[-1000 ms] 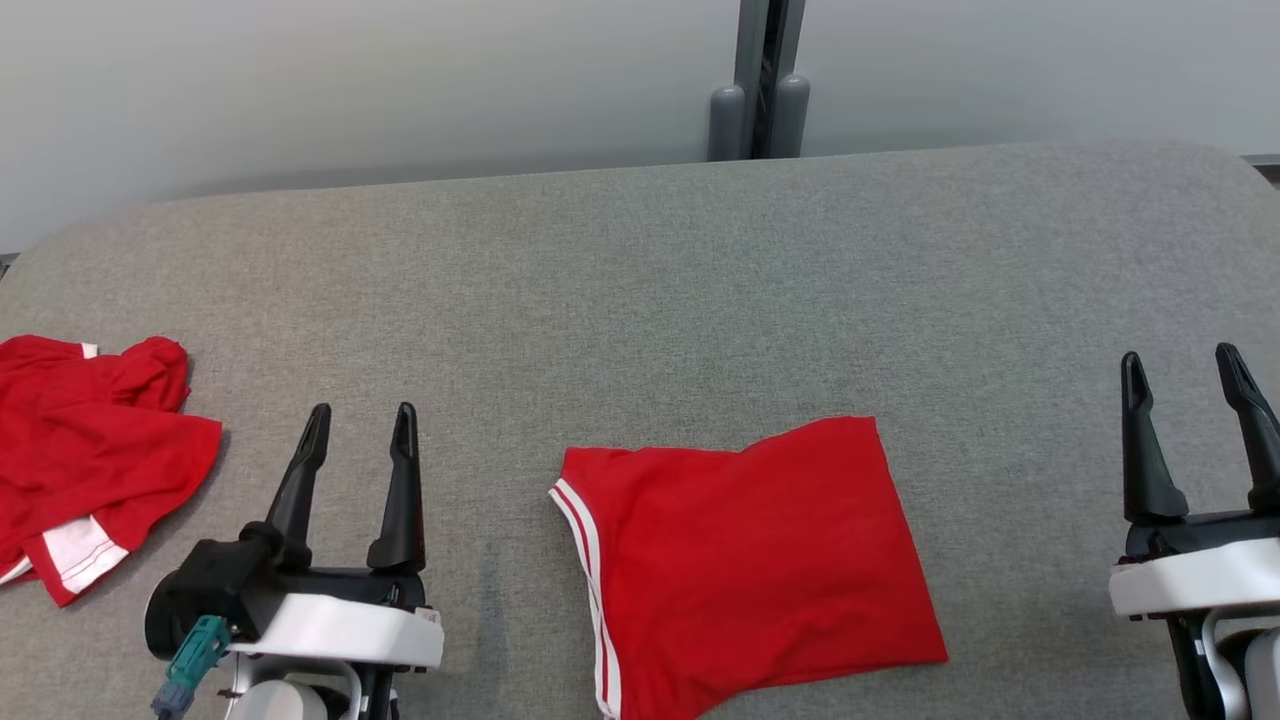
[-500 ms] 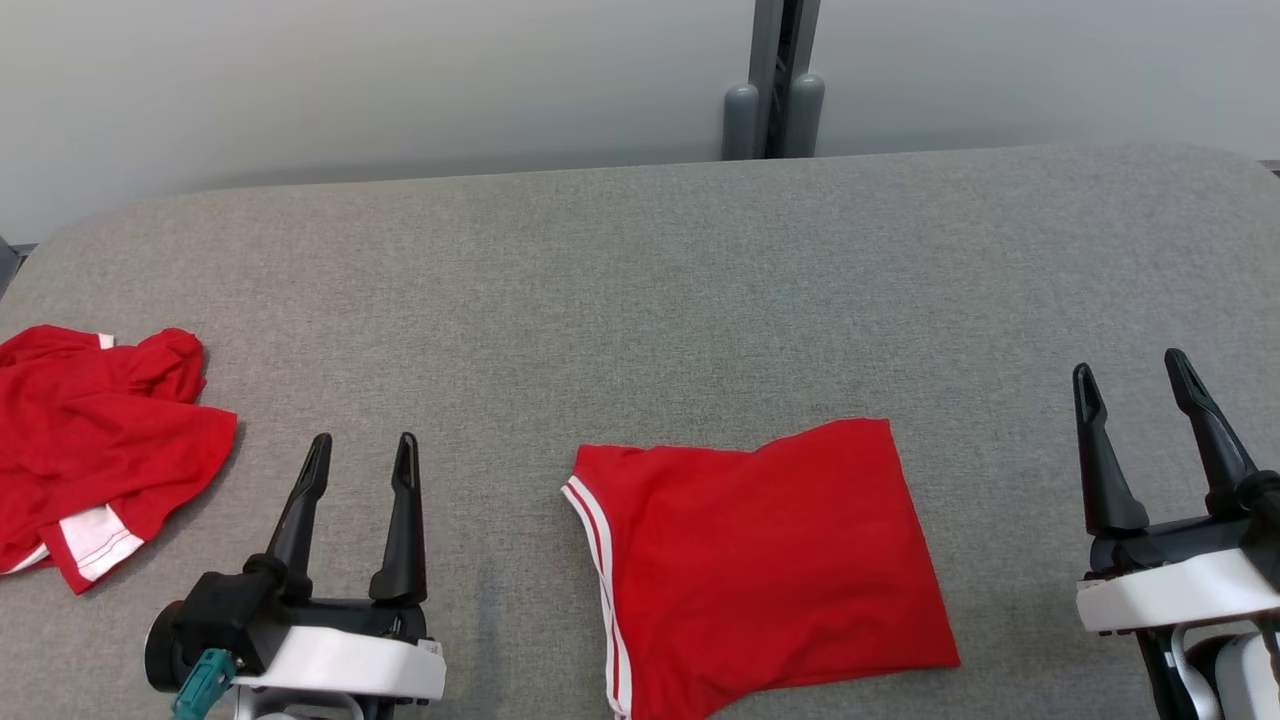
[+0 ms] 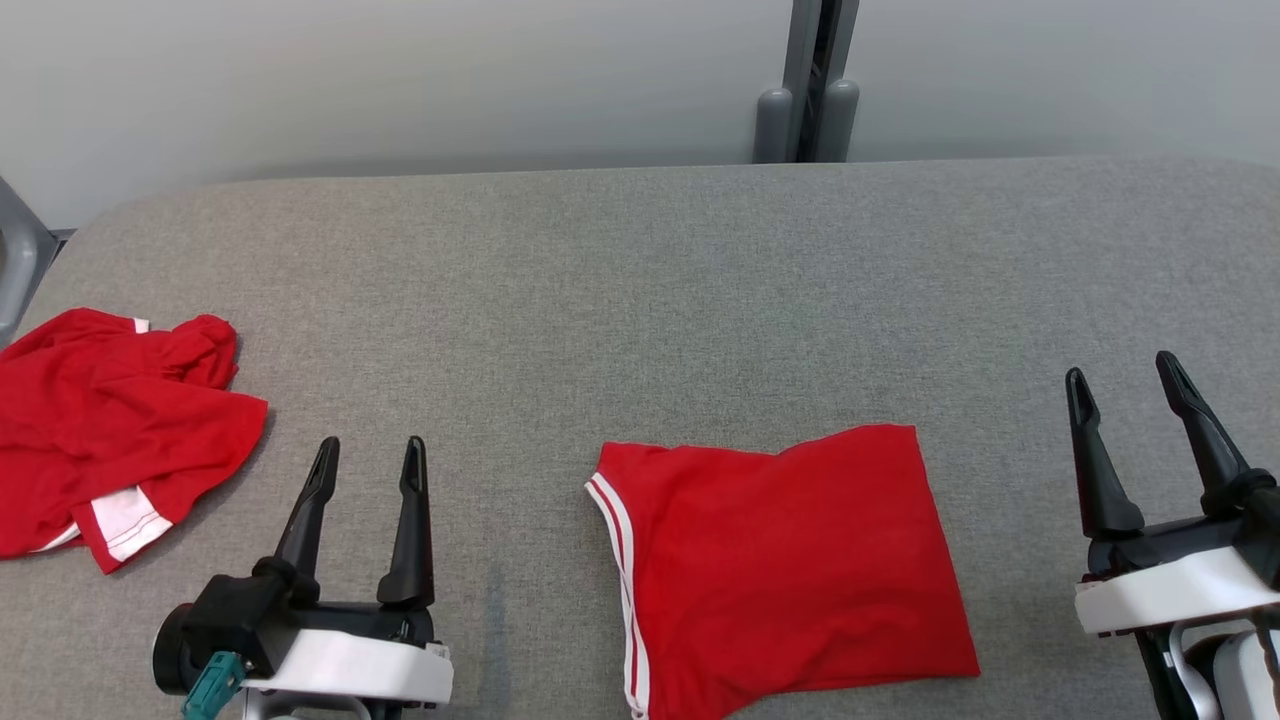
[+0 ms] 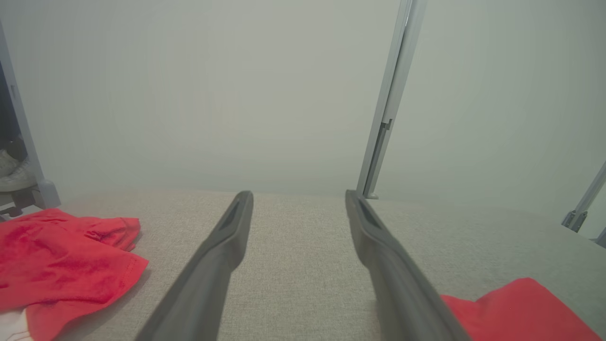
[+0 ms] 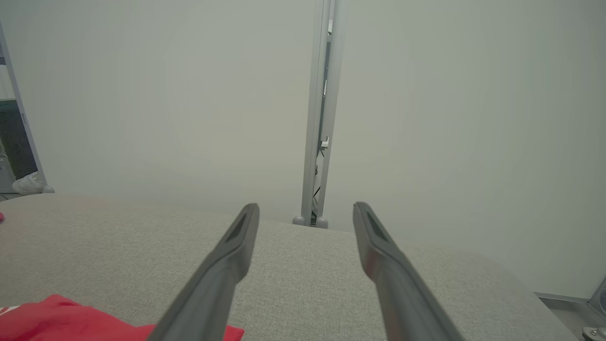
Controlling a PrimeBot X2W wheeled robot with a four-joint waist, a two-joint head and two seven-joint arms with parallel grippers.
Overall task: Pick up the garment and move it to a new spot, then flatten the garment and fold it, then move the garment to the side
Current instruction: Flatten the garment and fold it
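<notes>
A red garment with white stripes lies folded flat on the grey padded table, near the front edge at the middle. A second red garment lies crumpled at the far left. My left gripper hovers open between the two, holding nothing. My right gripper stands open and holds nothing, to the right of the folded garment. In the left wrist view the left gripper has the crumpled garment on its left and the folded one at lower right. The right gripper sees the folded garment's corner.
A grey metal post stands against the pale wall behind the table's far edge. A grey frame piece shows past the table's left end. A white shoe sits on the floor beyond that end.
The head camera has swung left, so the whole scene has shifted right. My right gripper has come in closer to the folded garment. Both garments lie as before.
</notes>
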